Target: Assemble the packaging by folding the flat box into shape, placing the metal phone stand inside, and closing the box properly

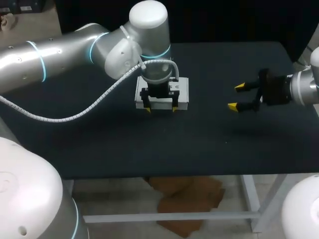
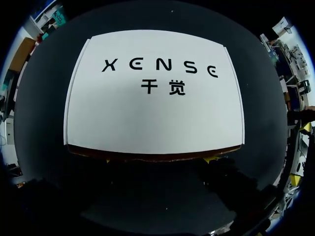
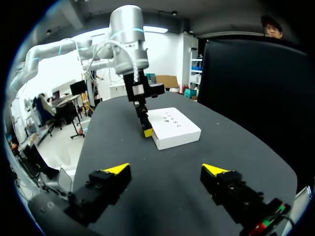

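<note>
On the dark table [image 1: 99, 149], black-lettered white box [image 2: 152, 113]; left pincer [image 1: 161, 109] and right pincer [image 1: 237, 96] apart.

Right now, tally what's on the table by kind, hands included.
White box: 1, closed
Hands with yellow tips: 2, the left hand at the box's near edge, the right hand open and well clear of it
Total: 3
</note>
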